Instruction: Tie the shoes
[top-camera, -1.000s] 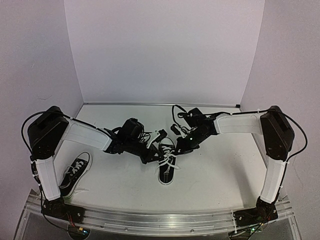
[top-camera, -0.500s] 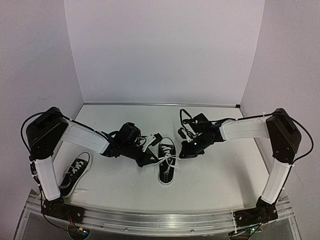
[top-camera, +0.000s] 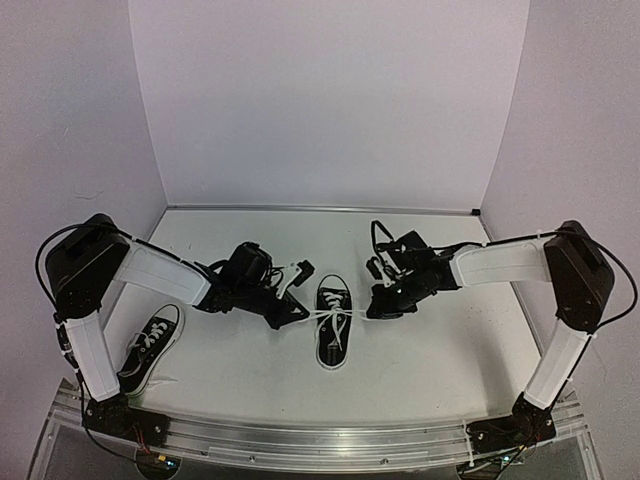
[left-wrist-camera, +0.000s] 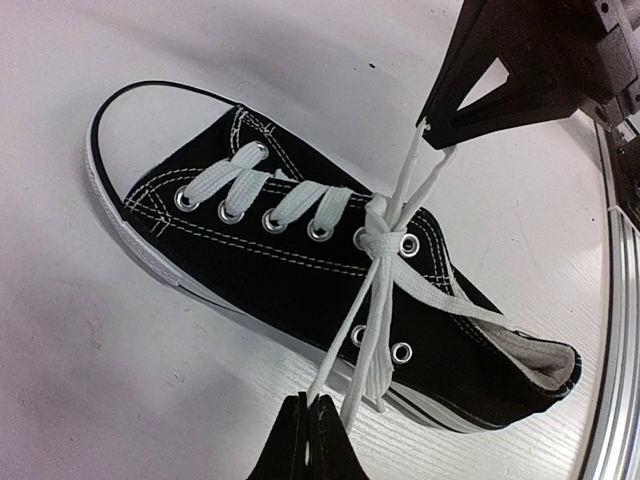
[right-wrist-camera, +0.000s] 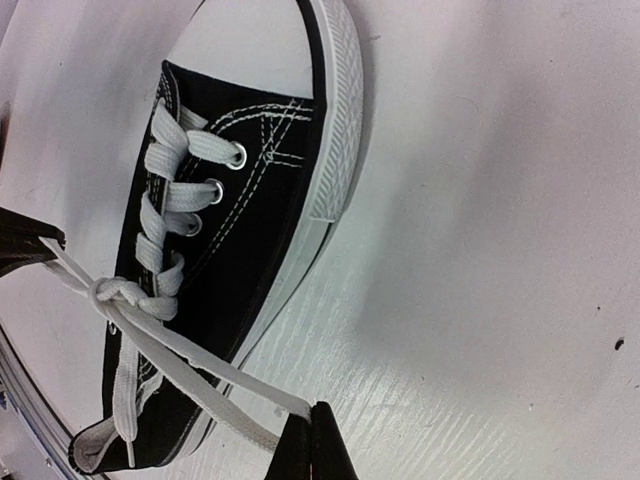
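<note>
Shoe (top-camera: 334, 335) sits mid table (top-camera: 440, 365), upright on its sole, toe toward the back wall, heel opening toward the arm bases. It lies between the two grippers.

Left gripper (top-camera: 298, 312) is just left of the shoe, low over the table. Jaws closed, pinching white lace (left-wrist-camera: 372, 335). In the left wrist view the strands run from the knot (left-wrist-camera: 378, 232) down across the shoe's side into the closed tips.

Right gripper (top-camera: 373, 310) is just right of the shoe, also low. Jaws closed on lace too. In the right wrist view two strands come off the knot and meet at its shut tips. The left wrist view shows the same pair rising from the knot to its tip.

Whether each side holds a loop or loose ends is hard to tell, probably loops.

The knot sits over the upper eyelets, on the tongue, with a twist of lace bunched there. Lace is pulled taut to both sides, almost a straight line across the shoe from above. Lower eyelets are laced flat and neat.

Second shoe (top-camera: 150, 348) is on the table near left, beside the left arm's lower link and well apart from the first. No gripper touches it
</note>
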